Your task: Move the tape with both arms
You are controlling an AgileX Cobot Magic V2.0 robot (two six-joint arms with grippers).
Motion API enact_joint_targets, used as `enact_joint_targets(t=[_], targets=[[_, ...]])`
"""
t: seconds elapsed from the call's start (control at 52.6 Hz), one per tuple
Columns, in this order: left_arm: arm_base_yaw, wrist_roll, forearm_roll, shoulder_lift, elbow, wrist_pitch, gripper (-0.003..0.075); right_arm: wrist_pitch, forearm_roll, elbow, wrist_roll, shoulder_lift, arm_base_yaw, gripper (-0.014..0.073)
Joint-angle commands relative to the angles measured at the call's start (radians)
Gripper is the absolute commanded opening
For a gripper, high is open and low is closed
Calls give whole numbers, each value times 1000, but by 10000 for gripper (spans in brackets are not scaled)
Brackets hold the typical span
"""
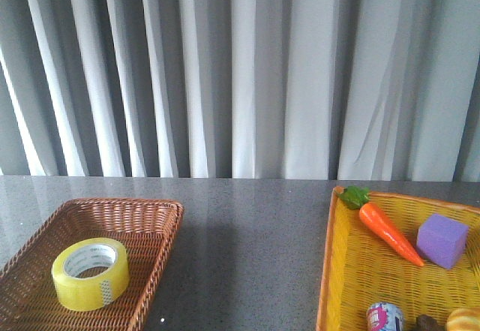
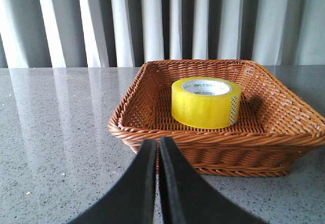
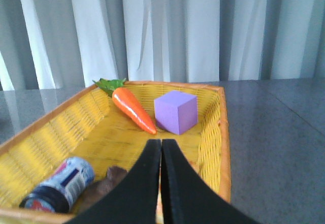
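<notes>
Tape: translucent yellow packing-tape roll (image 2: 205,103) lies flat, core up, in brown wicker basket (image 2: 152,132), far-left, dead ahead of left gripper (image 2: 157,155). Both grippers' fingers pressed together, empty; right gripper (image 3: 161,155) likely farther.

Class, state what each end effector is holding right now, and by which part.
Nothing. The left end effector and right end effector are shut and empty; the tape lies untouched in its brown basket.

front view overlooks both baskets; wrist views low, close.

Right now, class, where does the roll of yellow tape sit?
In the front view, the tape lies flat inside the brown wicker basket on the table's left side, far from the yellow basket on the right.
</notes>
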Motion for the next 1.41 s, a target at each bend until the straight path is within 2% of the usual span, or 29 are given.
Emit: enact_joint_targets(t=[0.0, 0.133, 0.361, 1.388], targets=[[1, -11, -2, -17, -23, -71, -7, -100, -3, 80, -6, -94, -7, -8], [1, -11, -2, -17, -23, -71, -6, -133, -7, 192, -2, -199, -7, -8], [1, -11, -2, -17, -23, -71, -6, -33, -38, 189, -3, -219, -7, -8], [1, -11, -2, -17, -23, -71, -6, -36, -32, 189, -3, -219, -7, -8]])
